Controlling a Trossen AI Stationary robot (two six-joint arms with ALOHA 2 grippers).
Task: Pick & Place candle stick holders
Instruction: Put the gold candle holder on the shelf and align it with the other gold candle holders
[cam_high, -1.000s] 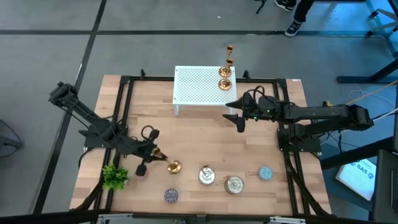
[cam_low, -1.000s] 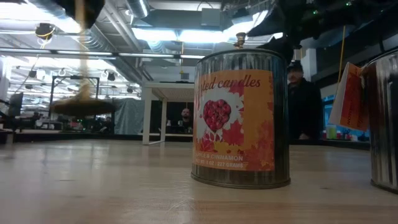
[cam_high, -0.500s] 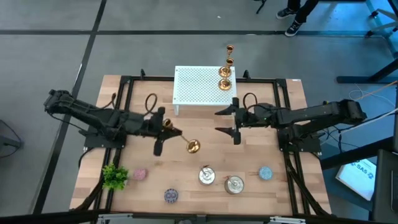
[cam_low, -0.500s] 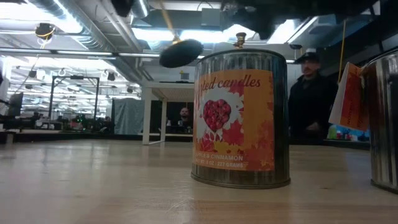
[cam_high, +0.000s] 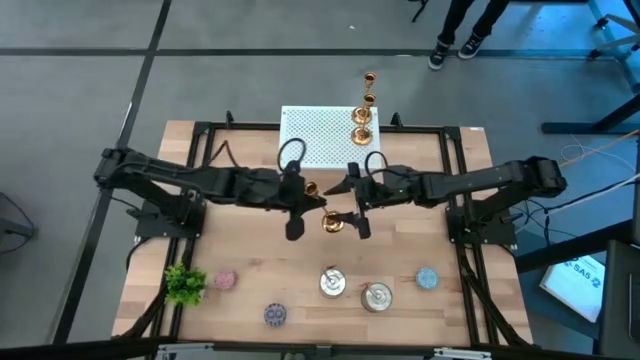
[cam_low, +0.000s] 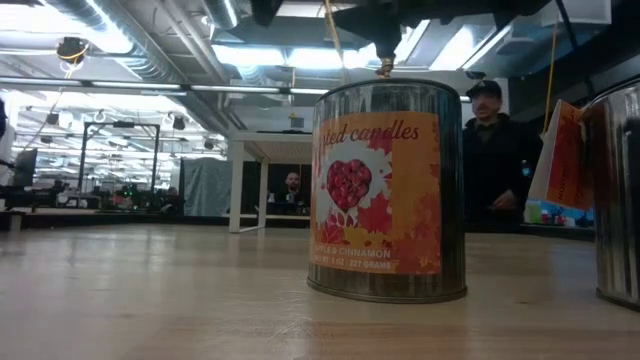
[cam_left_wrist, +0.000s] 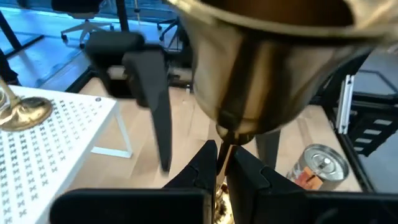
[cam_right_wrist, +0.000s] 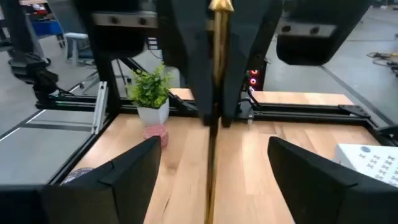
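Over the table's middle my left gripper (cam_high: 298, 203) is shut on a gold candle stick holder (cam_high: 324, 210), lifted well above the wood. Its round flared base (cam_left_wrist: 267, 56) points toward my right gripper (cam_high: 354, 206). That gripper is open; its two fingers stand on either side of the base end and touch nothing. Two more gold candle stick holders (cam_high: 362, 128) stand by their bases at the far right corner of a white perforated stand (cam_high: 315, 140). My left gripper pinches the holder's thin stem (cam_left_wrist: 222, 144) between its two fingertips, close to the cup end. The fingers come nearly level from the table's left and lie along the stem. The holder is clear of the table, slanting, its base away from the gripper.
Two silver lidded tins (cam_high: 332, 282) (cam_high: 377, 296) stand near the front edge; one fills the low view (cam_low: 385, 190). Flat pastel candles (cam_high: 225, 279) (cam_high: 275, 315) (cam_high: 427, 278) and a small green plant (cam_high: 185, 285) also sit along the front. A person (cam_low: 495, 160) stands beyond the table.
My left gripper has carried the candle stick holder up from the near left of the table toward its middle, still shut on it; the holder's base has swung toward my right gripper. My right gripper has gone toward the table's left and met the base end.
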